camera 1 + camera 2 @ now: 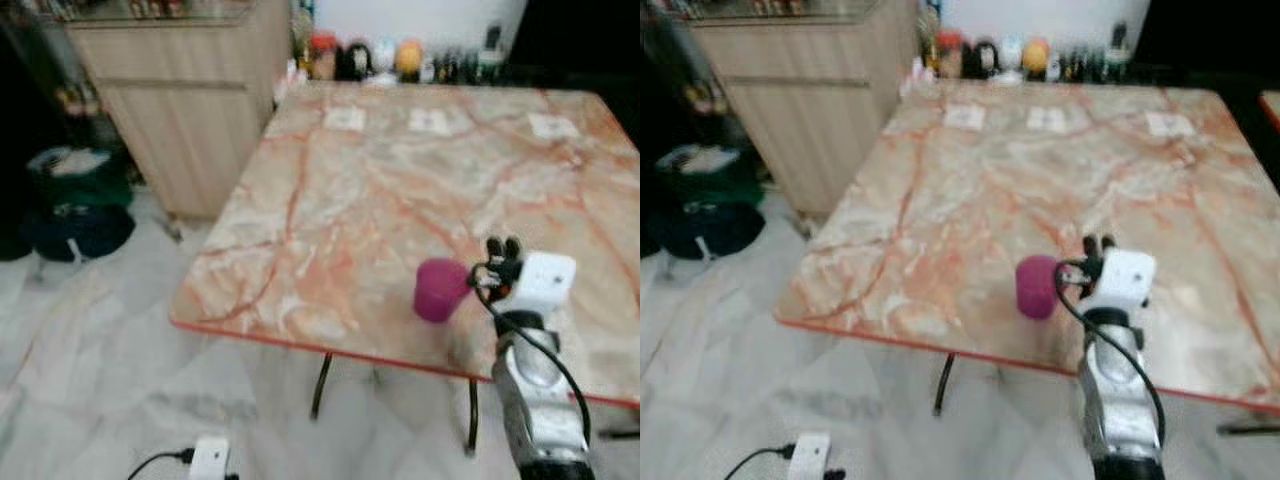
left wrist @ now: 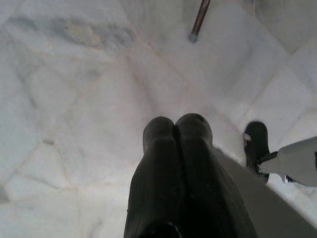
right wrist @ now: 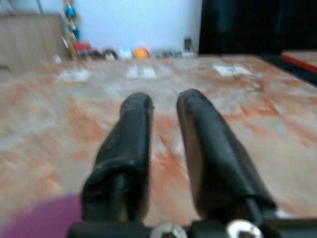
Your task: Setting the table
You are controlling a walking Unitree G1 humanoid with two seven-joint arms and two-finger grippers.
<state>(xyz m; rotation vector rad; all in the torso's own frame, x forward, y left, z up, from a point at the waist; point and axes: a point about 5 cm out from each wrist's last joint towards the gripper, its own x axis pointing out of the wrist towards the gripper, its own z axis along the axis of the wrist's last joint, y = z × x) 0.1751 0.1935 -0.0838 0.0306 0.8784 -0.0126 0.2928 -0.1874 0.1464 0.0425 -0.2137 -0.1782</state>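
A magenta cup (image 1: 440, 289) stands upright on the marble table (image 1: 400, 180), close to its near edge. My right gripper (image 1: 503, 247) hovers just right of the cup, beside it and not around it. In the right wrist view its two black fingers (image 3: 133, 134) stand a little apart and open with bare tabletop between them, and the cup (image 3: 39, 220) sits off to one side of them. Three white napkins (image 1: 430, 121) lie in a row along the far side. My left gripper (image 2: 176, 124) hangs shut over the floor.
A wooden cabinet (image 1: 190, 110) stands at the table's far left corner. Bottles and jars (image 1: 400, 58) line the wall behind. Dark bags (image 1: 75, 205) sit on the white floor at left. The white housing of my left wrist shows below, and a table leg (image 2: 200, 20) is near.
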